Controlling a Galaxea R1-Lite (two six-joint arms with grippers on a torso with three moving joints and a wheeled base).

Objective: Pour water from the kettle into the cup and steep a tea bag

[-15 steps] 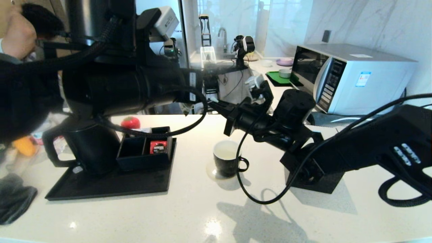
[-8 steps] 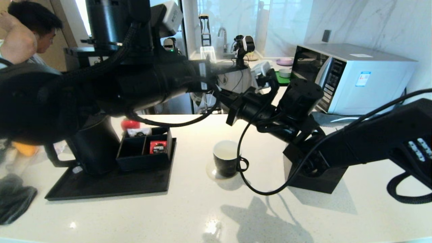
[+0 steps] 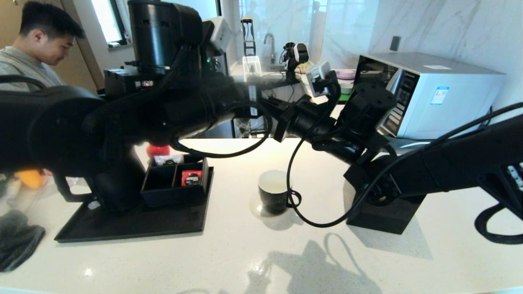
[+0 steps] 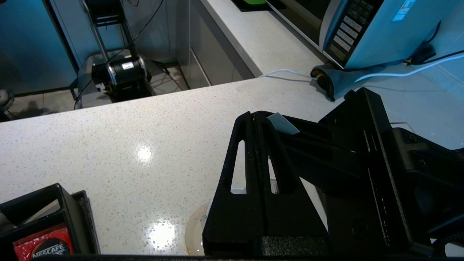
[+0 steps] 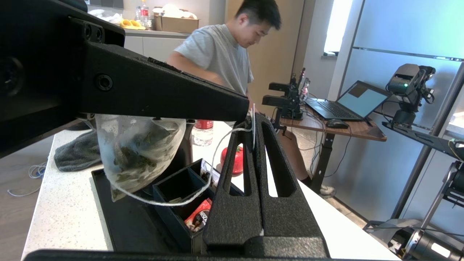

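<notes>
1. My right pincer (image 5: 253, 125) is closed tight on the thin white string (image 5: 188, 197) of the tea bag (image 5: 136, 154); in the right wrist view the string runs up between the pressed-together fingers and loops back down to the pouch.
2. The tea bag hangs beside my fingers in the air, a translucent pouch with dark leaves inside, clear of the counter (image 3: 245, 253).
3. My left pincer (image 4: 259, 119) is also fully closed, with a small pale paper tag (image 4: 282, 123) nipped at its tip.
4. In the head view both pincers meet high above the far side of the counter, the two arms crossing in front of me.
5. The cup (image 3: 274, 192) stands upright in open counter below them, nothing touching its rim; a black cable (image 3: 310, 220) of my right arm droops just beside its handle.
6. The kettle (image 3: 110, 188) sits on the black tray (image 3: 135, 228) to my left, mostly hidden by my left arm, with the compartment box (image 3: 175, 183) touching or just beside it; I cannot tell which.
7. The near part of the counter is bare, and the tray's edge lies well apart from the cup.
</notes>
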